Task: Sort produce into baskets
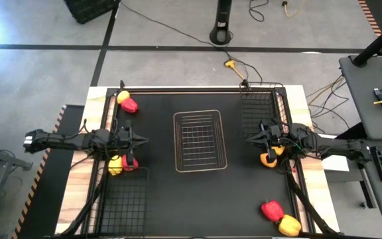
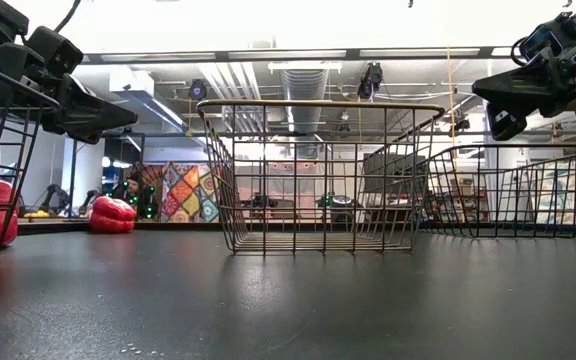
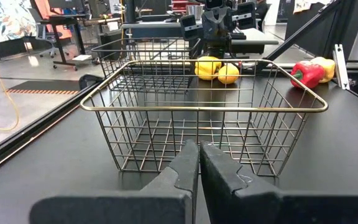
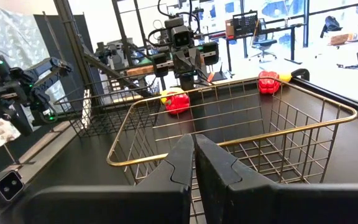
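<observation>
While both jaws hang closed and empty, the pale basket (image 1: 199, 141) sits between them.

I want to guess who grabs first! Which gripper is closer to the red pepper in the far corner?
Left. The left gripper is on the red pepper's side; the right gripper is across the middle basket.

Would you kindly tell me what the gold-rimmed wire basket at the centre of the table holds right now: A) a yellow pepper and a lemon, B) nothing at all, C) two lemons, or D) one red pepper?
B: in the high view the centre basket shows only bare mesh over the black tabletop, and the left wrist view looks straight through its empty wires; the produce lies outside it, near the table's edges.
</observation>
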